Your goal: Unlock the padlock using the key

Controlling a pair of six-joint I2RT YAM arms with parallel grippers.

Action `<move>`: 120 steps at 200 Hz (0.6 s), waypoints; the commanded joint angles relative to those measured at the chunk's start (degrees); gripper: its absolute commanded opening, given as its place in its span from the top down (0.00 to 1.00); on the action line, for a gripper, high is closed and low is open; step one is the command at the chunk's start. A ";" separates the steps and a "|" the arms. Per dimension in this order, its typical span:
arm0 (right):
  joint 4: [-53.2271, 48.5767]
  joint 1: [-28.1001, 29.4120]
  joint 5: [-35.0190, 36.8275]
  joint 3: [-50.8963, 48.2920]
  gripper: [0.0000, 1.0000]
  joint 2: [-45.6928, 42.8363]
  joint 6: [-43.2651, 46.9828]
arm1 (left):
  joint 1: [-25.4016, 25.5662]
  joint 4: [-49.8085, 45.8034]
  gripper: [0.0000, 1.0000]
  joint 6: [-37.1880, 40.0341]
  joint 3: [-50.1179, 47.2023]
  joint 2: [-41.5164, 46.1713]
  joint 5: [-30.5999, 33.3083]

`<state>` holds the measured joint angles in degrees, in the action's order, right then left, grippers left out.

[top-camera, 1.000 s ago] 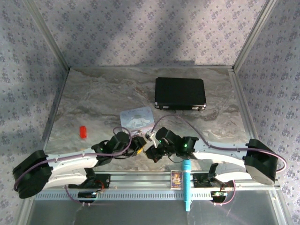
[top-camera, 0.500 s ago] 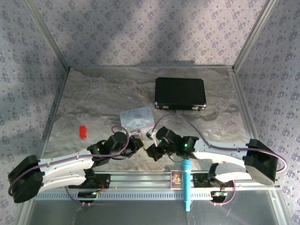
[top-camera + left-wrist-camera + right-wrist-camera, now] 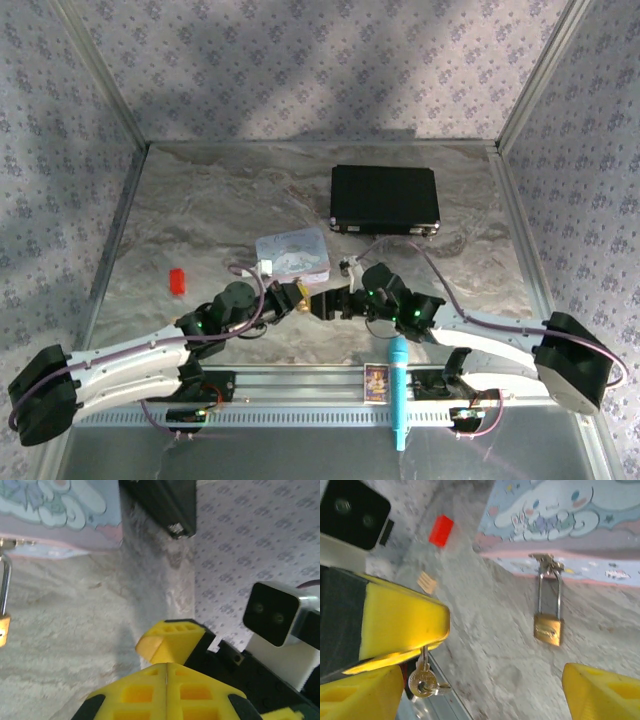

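Small brass padlock (image 3: 548, 629), thin shackle shut, hooked through the clasp of the pastel tin (image 3: 555, 510), body lying on the tabletop (image 3: 485, 630), silver key (image 3: 422, 681) dangling, pinched in the left gripper's fingers (image 3: 402, 622)

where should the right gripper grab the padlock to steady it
Pinch the padlock by its brass body, squeezing across its narrow side edges, coming from above its broad face. The shackle is thin and hooked through the latch of the tin, so the blocky body likely gives the firmer hold, and the free end stays clear.
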<state>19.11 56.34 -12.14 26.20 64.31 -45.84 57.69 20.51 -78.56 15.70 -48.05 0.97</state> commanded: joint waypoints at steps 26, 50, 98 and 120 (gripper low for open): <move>33.15 -1.08 -4.35 -4.99 0.45 4.69 -16.58 | -1.27 10.62 1.00 4.76 -1.63 4.43 2.50; 38.20 -2.42 -6.04 -6.56 0.49 5.97 -19.42 | -1.27 11.97 1.00 3.39 -3.52 6.86 5.02; 40.61 -1.03 -8.04 -5.33 0.55 7.36 -19.50 | -1.27 15.82 1.00 2.89 -5.05 7.58 5.57; 40.96 -1.05 -8.58 -4.66 0.57 8.46 -19.79 | -1.26 15.30 1.00 2.89 -4.74 7.98 5.94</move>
<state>55.61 55.07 -18.96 20.14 71.50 -64.14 56.62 32.29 -76.07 10.48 -40.93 5.67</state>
